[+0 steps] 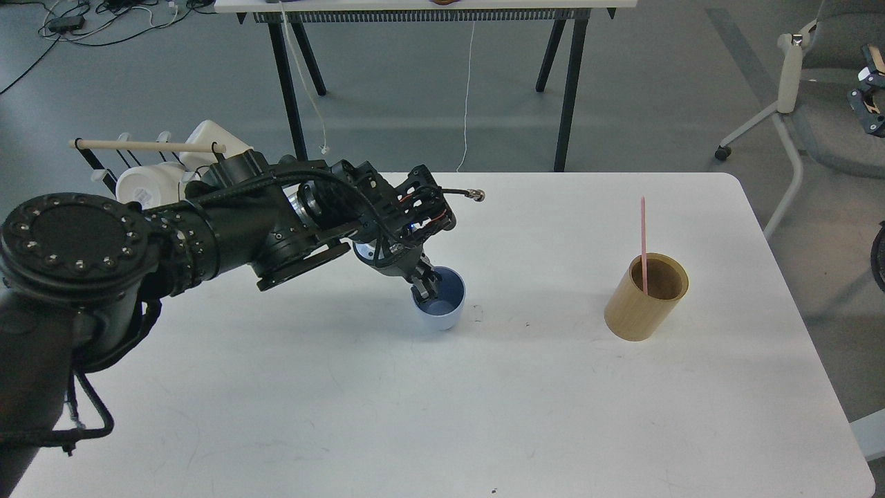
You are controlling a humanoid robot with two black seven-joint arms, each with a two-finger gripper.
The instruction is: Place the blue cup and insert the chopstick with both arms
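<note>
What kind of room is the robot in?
Probably a lab or workshop: a plain white table, loose cables on the grey floor, and a wheeled chair nearby.

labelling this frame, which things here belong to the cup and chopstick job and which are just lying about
Job: blue cup, left end effector at its rim, pink chopstick.
Lying about: tan cylinder holding the chopstick, white mugs, wooden rack rod.

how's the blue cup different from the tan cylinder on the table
The blue cup is small and pale blue; the tan cylinder is bigger and wood-coloured. The left gripper is at the cup's rim; nothing touches the cylinder. The cylinder holds the pink chopstick; the cup has none. Both stand open-topped.
</note>
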